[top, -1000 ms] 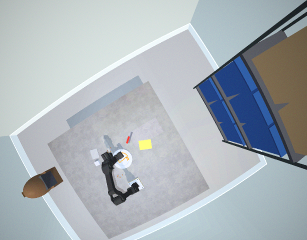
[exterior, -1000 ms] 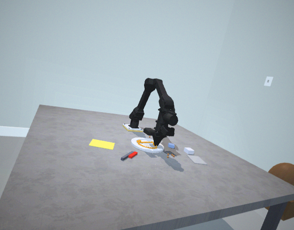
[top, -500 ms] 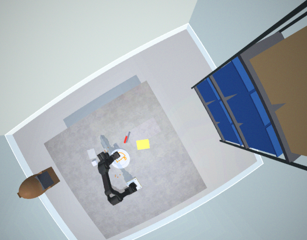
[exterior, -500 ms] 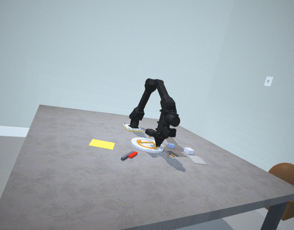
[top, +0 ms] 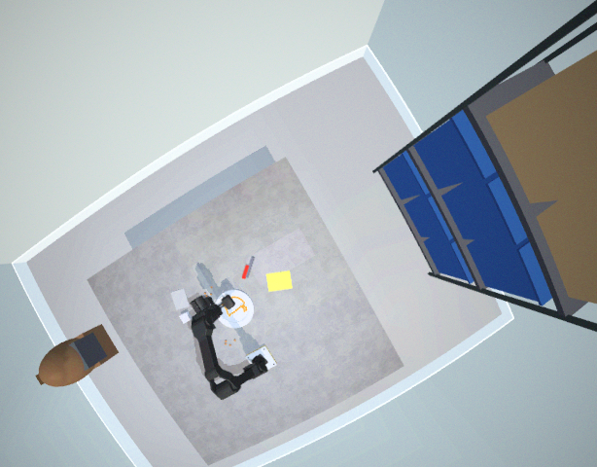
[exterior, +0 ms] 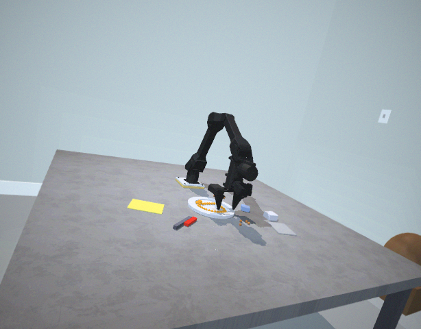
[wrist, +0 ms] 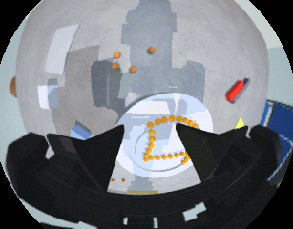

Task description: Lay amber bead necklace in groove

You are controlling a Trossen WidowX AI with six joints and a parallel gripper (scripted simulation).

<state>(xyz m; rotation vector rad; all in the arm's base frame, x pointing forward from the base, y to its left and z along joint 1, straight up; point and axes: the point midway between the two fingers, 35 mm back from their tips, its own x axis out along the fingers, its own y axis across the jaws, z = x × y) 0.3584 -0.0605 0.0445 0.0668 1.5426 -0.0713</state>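
The round white bead board [top: 241,322] [exterior: 190,203] [wrist: 198,106] lies flat on the table. The amber necklace [exterior: 198,202] [wrist: 172,118] lies on it in an uneven, angular loop. In the wrist view its near side runs nearly straight across the board's middle, inside the curved groove line, with a small bunch at the right partly hidden by a finger. My gripper [exterior: 225,208] [wrist: 150,126] is open, pointing down low over the board's edge. Its fingertips stand apart with no beads held between them. Whether a tip touches the necklace I cannot tell.
Loose orange beads [exterior: 240,224] [wrist: 133,70] lie beside the board. A white block [exterior: 270,215] [wrist: 48,96], a blue block [exterior: 245,208] [wrist: 80,132] and a pale flat card [exterior: 282,228] lie on one side. A red-and-dark bar [top: 245,271] [exterior: 190,221] and yellow sheet [top: 279,280] [exterior: 145,205] lie on the other.
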